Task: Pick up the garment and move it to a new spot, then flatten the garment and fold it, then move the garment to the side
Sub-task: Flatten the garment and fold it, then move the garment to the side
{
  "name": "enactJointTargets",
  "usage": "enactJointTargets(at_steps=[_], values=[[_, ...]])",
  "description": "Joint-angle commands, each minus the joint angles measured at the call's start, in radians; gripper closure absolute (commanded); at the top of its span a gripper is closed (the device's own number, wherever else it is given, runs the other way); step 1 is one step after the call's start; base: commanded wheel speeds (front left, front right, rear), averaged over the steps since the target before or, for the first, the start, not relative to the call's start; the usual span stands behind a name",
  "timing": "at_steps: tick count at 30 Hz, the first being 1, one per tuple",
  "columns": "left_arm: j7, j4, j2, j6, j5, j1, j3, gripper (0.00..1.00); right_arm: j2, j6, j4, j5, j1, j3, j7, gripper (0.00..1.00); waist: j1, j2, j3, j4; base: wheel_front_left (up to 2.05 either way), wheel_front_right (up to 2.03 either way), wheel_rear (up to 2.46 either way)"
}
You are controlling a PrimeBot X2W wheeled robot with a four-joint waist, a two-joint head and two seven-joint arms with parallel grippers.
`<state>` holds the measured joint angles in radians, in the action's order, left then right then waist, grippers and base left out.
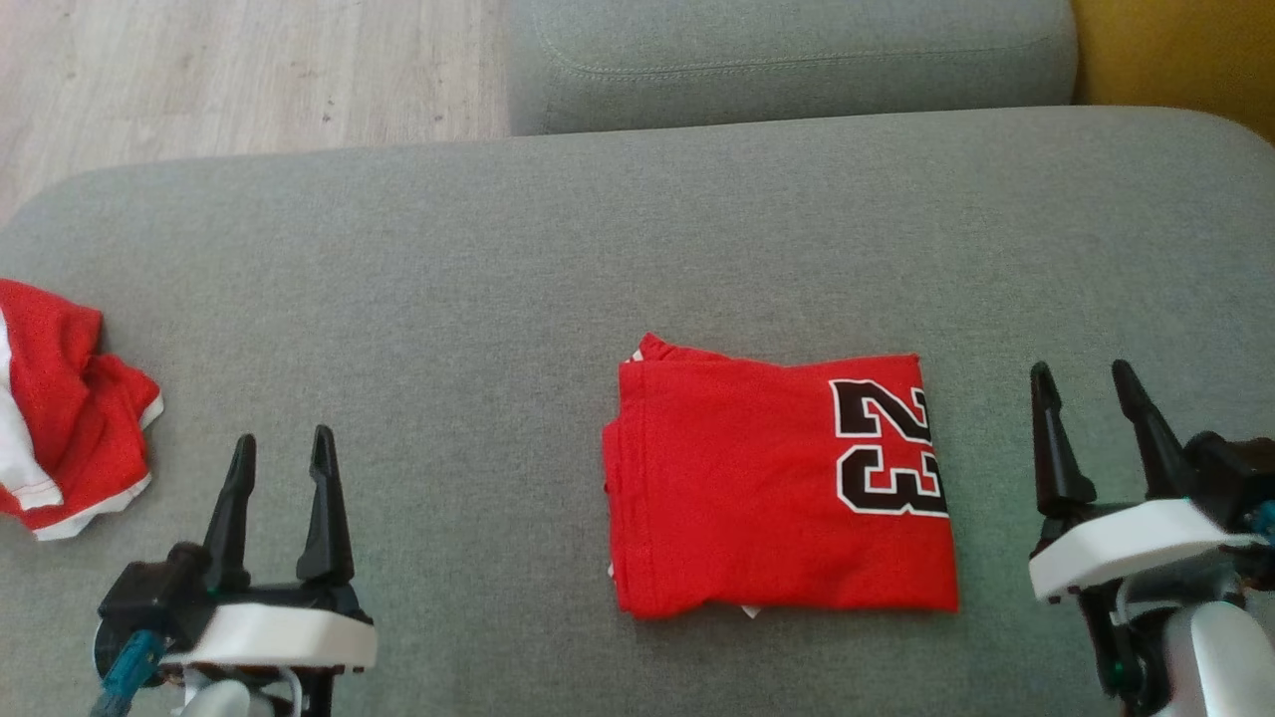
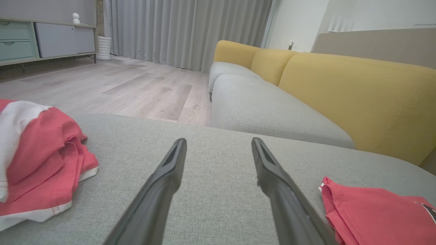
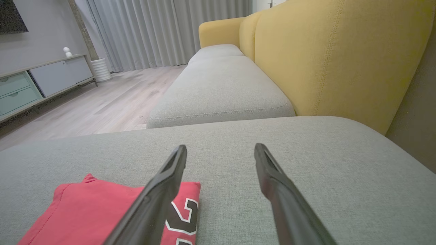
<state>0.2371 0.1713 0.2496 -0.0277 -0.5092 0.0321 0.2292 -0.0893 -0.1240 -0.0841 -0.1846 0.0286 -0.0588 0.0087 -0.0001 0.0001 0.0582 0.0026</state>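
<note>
A red jersey (image 1: pixel 777 483) with a black number 23 lies folded into a neat rectangle on the grey sofa cushion (image 1: pixel 637 249), a little right of centre. Its corner shows at the lower right of the left wrist view (image 2: pixel 374 212) and at the lower left of the right wrist view (image 3: pixel 102 207). My left gripper (image 1: pixel 282 448) hovers open to the jersey's left, nothing between its fingers. Off the jersey's right edge my right gripper (image 1: pixel 1084 376) stands open and empty.
A second red and white garment (image 1: pixel 60 428) lies crumpled at the cushion's left edge, also seen as a red and white heap (image 2: pixel 37 160). Another grey seat (image 1: pixel 787 60) and a yellow backrest (image 3: pixel 340 51) lie beyond. Wooden floor (image 1: pixel 249 70) is at the far left.
</note>
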Motion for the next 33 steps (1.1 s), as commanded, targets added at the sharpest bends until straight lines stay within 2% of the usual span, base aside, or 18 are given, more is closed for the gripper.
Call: enactJointTargets(at_steps=[1,13,15,16,18,21,25,33], values=[[-0.001,-0.029,0.029,-0.005,0.009,0.038,-0.036,0.00,-0.003,-0.007,0.030,0.001,0.022,0.027,-0.003,0.00,0.0001,-0.0001,0.000,-0.002,0.00,0.00,0.00],[-0.011,-0.047,0.038,-0.010,0.006,0.040,-0.028,0.00,-0.007,-0.007,0.047,-0.012,0.039,0.064,0.042,0.00,0.0001,-0.0001,0.013,0.005,0.00,0.00,0.00],[-0.010,-0.049,0.039,-0.011,0.006,0.043,-0.027,0.00,-0.001,-0.007,0.056,-0.031,0.054,0.079,0.117,0.00,0.0001,-0.0001,0.021,0.010,0.00,0.00,0.00],[-0.010,-0.050,0.040,-0.012,0.006,0.046,-0.026,0.00,0.003,-0.007,0.044,-0.042,0.061,0.092,0.219,0.00,0.0001,-0.0001,0.026,0.012,0.00,0.00,0.00],[-0.009,-0.051,0.041,-0.012,0.006,0.050,-0.025,0.00,0.009,-0.007,0.029,-0.049,0.067,0.099,0.330,0.00,0.0001,-0.0001,0.032,0.014,0.00,0.00,0.00],[-0.009,-0.052,0.041,-0.011,0.007,0.060,-0.022,0.00,0.014,-0.007,0.003,-0.043,0.084,0.104,0.451,0.00,0.0001,-0.0001,0.044,0.020,0.00,0.00,0.00],[-0.007,-0.048,0.039,-0.007,0.008,0.075,-0.015,0.00,0.024,-0.007,-0.055,-0.018,0.106,0.089,0.540,0.00,0.0001,-0.0001,0.057,0.028,0.00,0.00,0.00],[-0.001,-0.034,0.040,-0.001,0.008,0.092,-0.008,0.00,0.033,-0.007,-0.176,-0.018,0.148,0.120,0.605,0.00,0.0001,-0.0001,0.068,0.036,0.00,0.00,0.00]])
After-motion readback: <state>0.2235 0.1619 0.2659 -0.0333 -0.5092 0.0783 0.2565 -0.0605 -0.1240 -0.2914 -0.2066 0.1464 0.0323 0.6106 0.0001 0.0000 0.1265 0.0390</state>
